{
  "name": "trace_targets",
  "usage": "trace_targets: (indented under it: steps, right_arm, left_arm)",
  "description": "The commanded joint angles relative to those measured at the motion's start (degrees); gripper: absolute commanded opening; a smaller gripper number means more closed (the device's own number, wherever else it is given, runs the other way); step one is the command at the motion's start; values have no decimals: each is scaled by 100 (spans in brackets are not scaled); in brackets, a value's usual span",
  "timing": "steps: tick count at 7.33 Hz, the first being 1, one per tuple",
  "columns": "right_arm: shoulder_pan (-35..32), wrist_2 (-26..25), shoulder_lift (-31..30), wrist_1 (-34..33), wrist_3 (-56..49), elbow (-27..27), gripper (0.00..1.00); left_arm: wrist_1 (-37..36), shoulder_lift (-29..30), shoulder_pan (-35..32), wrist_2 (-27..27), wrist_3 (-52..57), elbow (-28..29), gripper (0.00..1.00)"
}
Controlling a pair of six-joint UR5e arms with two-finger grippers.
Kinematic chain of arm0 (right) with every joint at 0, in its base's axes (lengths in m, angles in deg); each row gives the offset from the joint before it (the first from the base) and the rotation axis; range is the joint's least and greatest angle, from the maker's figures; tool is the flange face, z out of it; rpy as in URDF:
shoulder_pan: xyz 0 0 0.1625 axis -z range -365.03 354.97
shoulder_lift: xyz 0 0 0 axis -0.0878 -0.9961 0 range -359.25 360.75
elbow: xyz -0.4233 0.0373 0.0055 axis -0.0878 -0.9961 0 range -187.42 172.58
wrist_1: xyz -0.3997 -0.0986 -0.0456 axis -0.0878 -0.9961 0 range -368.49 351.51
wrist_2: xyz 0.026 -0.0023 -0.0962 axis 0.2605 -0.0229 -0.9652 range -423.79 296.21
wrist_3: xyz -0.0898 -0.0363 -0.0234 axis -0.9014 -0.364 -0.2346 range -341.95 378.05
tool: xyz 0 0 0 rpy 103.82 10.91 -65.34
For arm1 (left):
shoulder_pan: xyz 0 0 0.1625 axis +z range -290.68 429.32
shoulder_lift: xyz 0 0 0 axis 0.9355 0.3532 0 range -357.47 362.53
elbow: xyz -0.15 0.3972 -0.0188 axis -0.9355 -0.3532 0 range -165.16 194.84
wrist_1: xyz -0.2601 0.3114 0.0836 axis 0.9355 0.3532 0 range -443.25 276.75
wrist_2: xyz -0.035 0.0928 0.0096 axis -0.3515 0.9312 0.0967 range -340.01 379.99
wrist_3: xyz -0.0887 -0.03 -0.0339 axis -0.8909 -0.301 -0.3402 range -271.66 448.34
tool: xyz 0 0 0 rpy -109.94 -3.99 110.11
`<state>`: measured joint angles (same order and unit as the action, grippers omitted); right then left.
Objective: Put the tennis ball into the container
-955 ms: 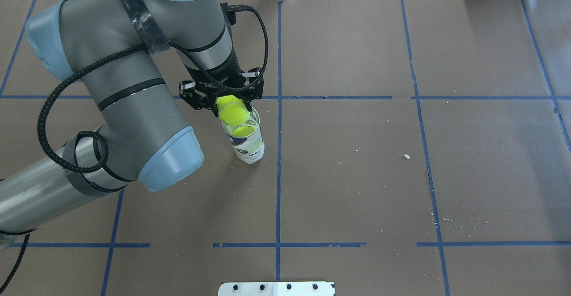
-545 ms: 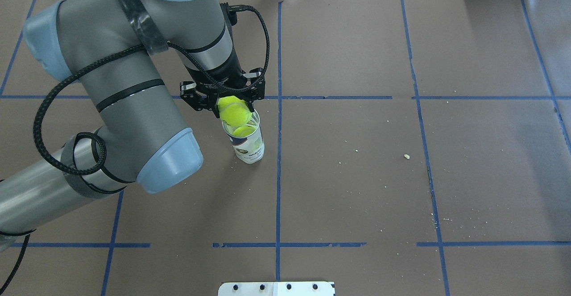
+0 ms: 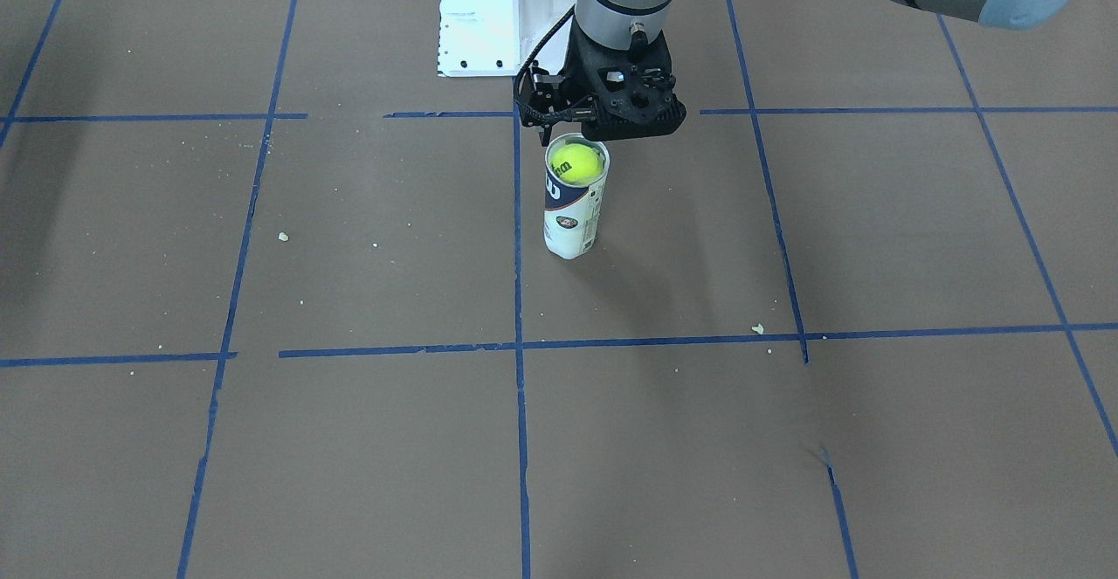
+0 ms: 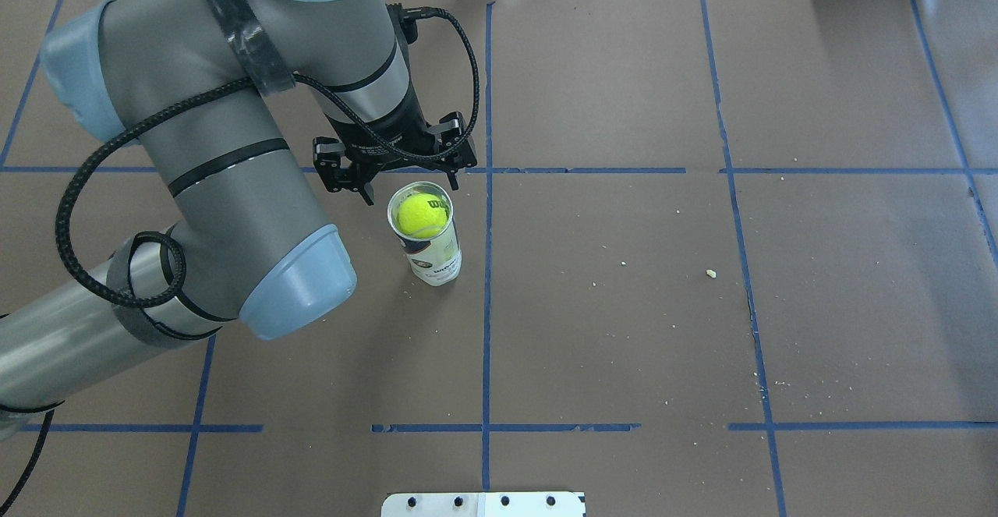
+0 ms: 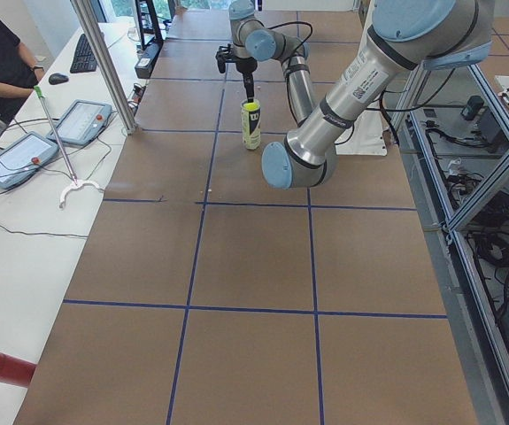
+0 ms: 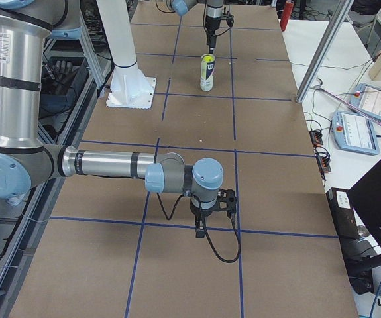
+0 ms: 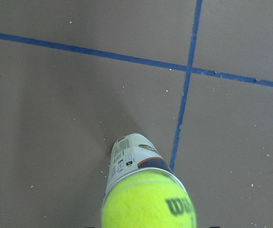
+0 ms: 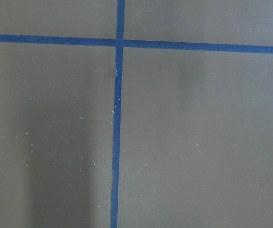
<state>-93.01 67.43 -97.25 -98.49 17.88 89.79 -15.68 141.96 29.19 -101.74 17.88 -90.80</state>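
Yellow Wilson tennis ball [image 4: 421,215] in container [image 4: 438,256]

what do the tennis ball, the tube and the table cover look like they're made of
Tennis ball: fuzzy matte felt, yellow-green nap with a black printed logo. Container: likely clear thin plastic, since the ball shows through its upper wall; glossy printed label lower down. Table cover: seemingly matte brown paper, divided by blue tape.

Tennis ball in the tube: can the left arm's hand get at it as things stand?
Probably yes. The left hand hangs open just above the container, and the tennis ball sits exposed at its mouth, though the rim may hamper a grip.
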Motion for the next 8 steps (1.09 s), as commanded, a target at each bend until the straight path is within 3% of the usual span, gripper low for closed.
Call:
trace_targets:
  steps: [1, 5, 6, 8]
  right_arm:
    - [0, 0, 0, 0, 0, 0, 100]
    - [0, 0, 0, 0, 0, 0, 100]
    - [0, 0, 0, 0, 0, 0, 100]
    - [0, 0, 0, 0, 0, 0, 100]
  left_arm:
    - [2, -4, -4, 0, -3, 0, 100]
    - [-7, -161, -48, 79, 111, -351, 100]
    - [80, -562, -91, 79, 538, -796, 100]
    - [151, -1012, -817, 62, 2222, -853, 100]
